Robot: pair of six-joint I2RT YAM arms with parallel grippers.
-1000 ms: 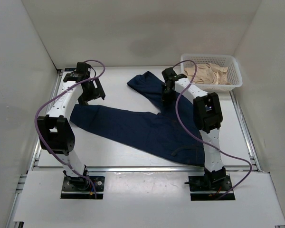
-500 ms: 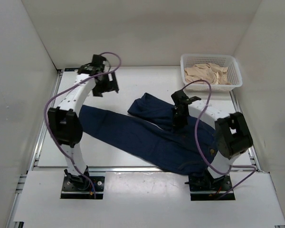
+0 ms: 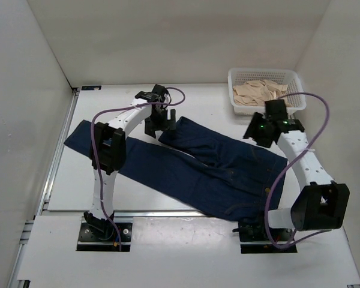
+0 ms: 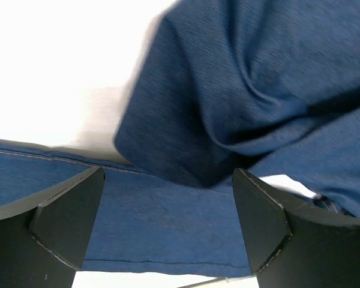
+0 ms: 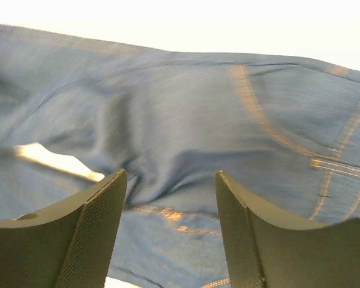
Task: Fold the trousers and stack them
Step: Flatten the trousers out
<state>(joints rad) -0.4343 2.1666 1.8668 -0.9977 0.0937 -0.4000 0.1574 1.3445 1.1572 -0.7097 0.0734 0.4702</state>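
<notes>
Fingers (image 4: pixel 65 217) of the left gripper (image 4: pixel 168 207) stand wide apart with nothing between them. The right gripper (image 5: pixel 168 225) is only partly open, its fingers (image 5: pixel 87 237) bare.

The trousers (image 3: pixel 186 165) lie flat and slantwise on the table (image 3: pixel 114 105). The waist sits near the right arm's base. One leg runs out to the far left, and the other ends short near the middle. The basket (image 3: pixel 300 99) of pale cloth (image 3: pixel 261 91) stands apart at the far right corner.

The left gripper hangs just above the short leg's cuff (image 4: pixel 168 138), most likely so it can pinch that hem and draw the leg over its twin. The right gripper hovers over the seat, probably to catch the hip side, so that both ends of the fold travel together and the denim does not drag or twist.

The top view gives the whole lie of the trousers and both arms' reach, but the jaw openings cannot be read from it. The wrist views settle that. The left wrist view also shows the cuff rumpled and lapping over the long leg, with a sliver of table showing beside it. The right wrist view, somewhat blurred, shows tan stitching (image 5: pixel 252 108) and a raised wrinkle with a pale gap under it, none of which shows clearly from above.
</notes>
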